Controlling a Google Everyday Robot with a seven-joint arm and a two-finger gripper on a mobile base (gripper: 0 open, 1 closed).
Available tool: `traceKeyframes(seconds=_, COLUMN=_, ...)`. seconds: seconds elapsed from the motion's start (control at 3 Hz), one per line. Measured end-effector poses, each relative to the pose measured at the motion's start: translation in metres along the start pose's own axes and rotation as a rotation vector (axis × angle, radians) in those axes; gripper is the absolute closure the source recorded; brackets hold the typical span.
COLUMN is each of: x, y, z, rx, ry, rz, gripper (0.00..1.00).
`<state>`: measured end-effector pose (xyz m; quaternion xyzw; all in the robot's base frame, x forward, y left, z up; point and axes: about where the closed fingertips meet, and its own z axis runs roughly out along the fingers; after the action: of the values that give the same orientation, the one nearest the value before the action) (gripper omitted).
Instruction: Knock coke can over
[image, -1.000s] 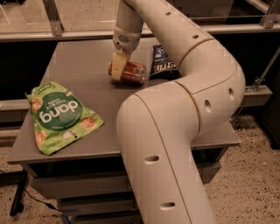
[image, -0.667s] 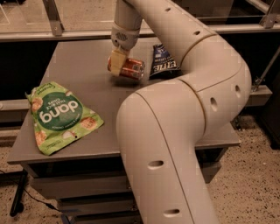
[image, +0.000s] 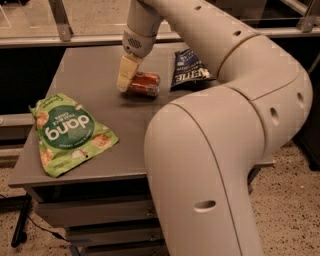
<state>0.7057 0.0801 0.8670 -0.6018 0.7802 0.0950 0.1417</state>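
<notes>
Hanging low over the far part of the table (image: 90, 65), the gripper (image: 125, 76) points down at a slant from the pale wrist above it, and its yellowish tip reaches almost to the tabletop. Whether the gripper is spread or pressed together cannot be told, since only one pale side of it faces the camera.

The can (image: 145, 84) lies on its side right beside the gripper, on the picture's right of it. Its red body runs away from the tip and its near end is covered by the tip. From this angle it cannot be told whether the two truly touch.

Compared with a second ago, the gripper stands a little further to the picture's left, so more of the can's length shows. The can itself lies in much the same spot and was already on its side then.

Past the can, further right of the gripper, a dark bag (image: 190, 70) lies flat. A green bag (image: 67, 132) lies well apart from the gripper, below and to the left of it in the picture, near the front edge. Neither bag has moved. The arm (image: 225, 125) bends through the right half of the view and hides that side of the table
</notes>
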Motion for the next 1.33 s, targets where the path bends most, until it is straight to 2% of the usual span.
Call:
traceKeyframes(seconds=0.67, x=-0.005, y=0.010, z=0.001, rx=0.016, ry=-0.046, rz=-0.001, gripper=0.00)
traceKeyframes(seconds=1.0, x=0.003, y=0.020, z=-0.009, rx=0.028, ry=-0.139, rz=0.051, gripper=0.00)
traceKeyframes(seconds=1.33, x=0.026, y=0.043, z=-0.022, rx=0.038, ry=-0.297, rz=0.110, gripper=0.00)
